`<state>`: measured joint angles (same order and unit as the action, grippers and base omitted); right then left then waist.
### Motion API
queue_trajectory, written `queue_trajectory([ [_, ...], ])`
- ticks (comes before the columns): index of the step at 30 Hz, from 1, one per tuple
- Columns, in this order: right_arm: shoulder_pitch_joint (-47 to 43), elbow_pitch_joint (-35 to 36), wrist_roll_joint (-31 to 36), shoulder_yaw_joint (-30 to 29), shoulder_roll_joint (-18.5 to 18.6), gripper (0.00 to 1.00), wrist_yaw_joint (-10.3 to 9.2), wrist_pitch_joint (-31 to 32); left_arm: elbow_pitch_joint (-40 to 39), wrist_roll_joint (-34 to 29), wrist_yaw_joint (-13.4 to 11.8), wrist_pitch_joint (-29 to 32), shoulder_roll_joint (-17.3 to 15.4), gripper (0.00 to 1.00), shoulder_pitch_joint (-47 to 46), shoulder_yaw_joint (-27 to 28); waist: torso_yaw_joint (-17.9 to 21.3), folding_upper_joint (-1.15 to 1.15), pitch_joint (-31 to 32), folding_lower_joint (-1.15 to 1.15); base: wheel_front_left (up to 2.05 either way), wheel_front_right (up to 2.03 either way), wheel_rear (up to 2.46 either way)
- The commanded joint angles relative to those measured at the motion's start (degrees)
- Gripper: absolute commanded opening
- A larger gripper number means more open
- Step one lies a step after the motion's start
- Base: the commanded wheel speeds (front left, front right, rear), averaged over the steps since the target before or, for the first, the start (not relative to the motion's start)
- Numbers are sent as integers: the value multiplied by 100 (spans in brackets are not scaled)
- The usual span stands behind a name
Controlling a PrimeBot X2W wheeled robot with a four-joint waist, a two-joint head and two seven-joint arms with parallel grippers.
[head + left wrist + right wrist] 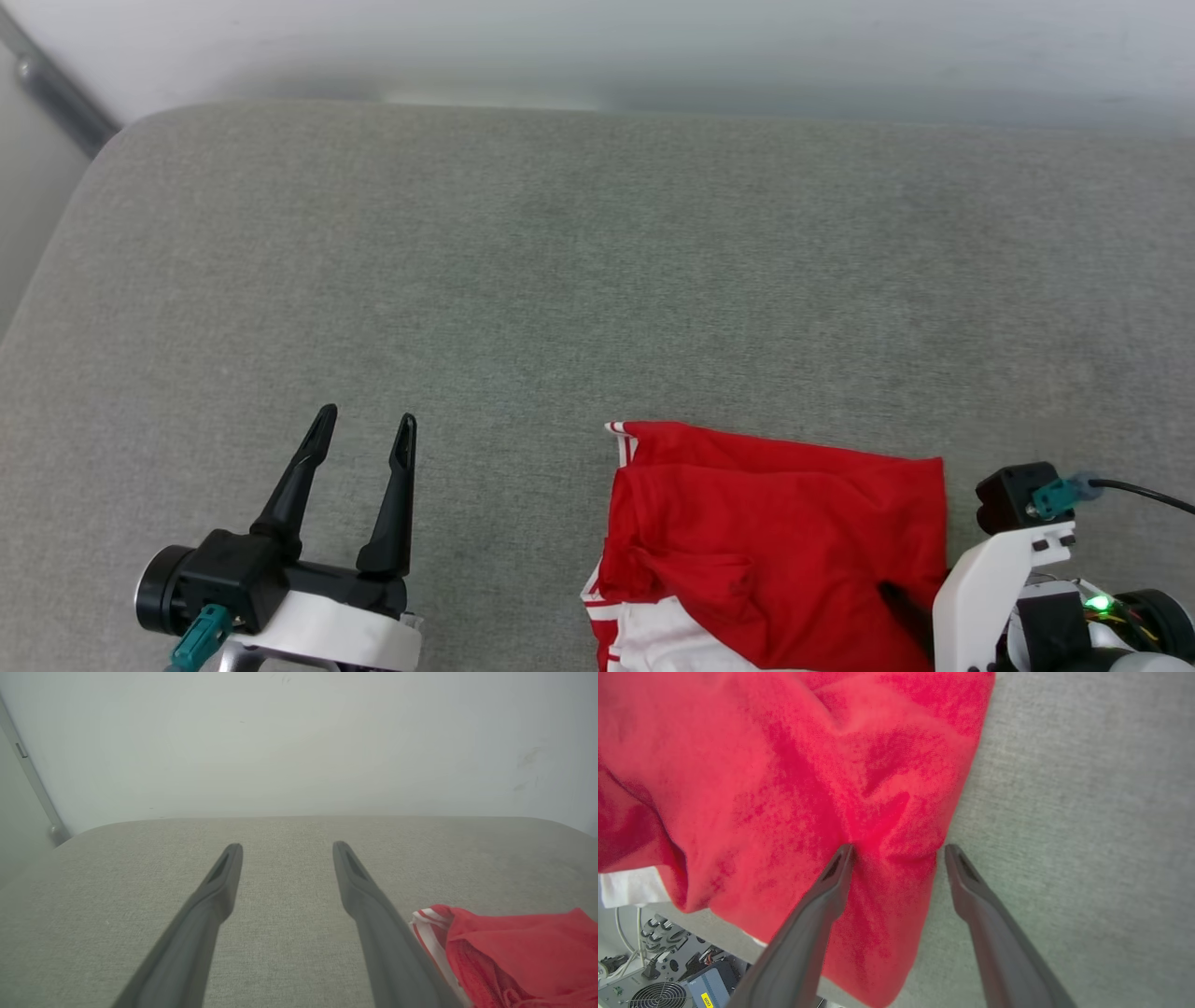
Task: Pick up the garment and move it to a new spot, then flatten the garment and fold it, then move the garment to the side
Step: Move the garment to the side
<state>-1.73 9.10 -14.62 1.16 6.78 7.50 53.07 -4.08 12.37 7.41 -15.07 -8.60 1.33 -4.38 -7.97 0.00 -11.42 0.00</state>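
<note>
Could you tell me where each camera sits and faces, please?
Head view: on the head, facing forward and down at the grey surface; left gripper lower left, right arm lower right.
Left wrist view: on that wrist, facing along its open fingers toward the wall.
Right wrist view: on that wrist, facing down; open right gripper straddles the edge of the garment.
All three share the garment.

The red garment (784, 765) covers the upper left and centre of the frame, creased and bunched, with its edge running down the middle. The right gripper (896, 851) rises from the bottom, its two fingers spread wide. The left-hand tip meets a pucker in the red cloth, and the right-hand tip lies over the grey fabric surface (1087, 812), just beside the garment's edge. At the lower left a white patch of cloth (626, 889) shows, and below it electronics (658, 984) — a fan grille, cables.
</note>
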Motion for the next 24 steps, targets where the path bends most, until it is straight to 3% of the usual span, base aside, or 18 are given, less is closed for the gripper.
queue_trajectory([
  [1,66,-75,34,-1,-63,100,-2,28,5,17,6,-13,-20,100,-83,-17,-111,0,-76,0,0,0,0],
  [4,112,-553,163,51,-152,100,-2,-47,40,38,6,-13,-9,100,-160,-116,-286,0,-143,0,0,0,0],
  [6,109,-753,299,84,-120,8,-2,-178,52,46,6,-13,-4,100,-184,-148,-337,0,-165,0,0,0,0],
  [7,122,-853,377,109,-93,0,-2,-276,60,52,6,-13,-2,100,-185,-157,-355,0,-171,0,0,0,0],
  [11,380,-1117,614,367,72,0,-5,-888,109,44,6,-13,28,100,-89,-188,-269,0,-111,0,0,0,0],
  [16,806,-932,1058,910,666,0,-7,-1166,139,-9,6,-13,52,100,-14,-171,124,0,27,0,0,0,0],
  [24,1721,-582,1493,1849,2093,0,-3,-1009,78,-141,6,-13,79,100,-208,-506,1085,0,-117,0,0,0,0],
])
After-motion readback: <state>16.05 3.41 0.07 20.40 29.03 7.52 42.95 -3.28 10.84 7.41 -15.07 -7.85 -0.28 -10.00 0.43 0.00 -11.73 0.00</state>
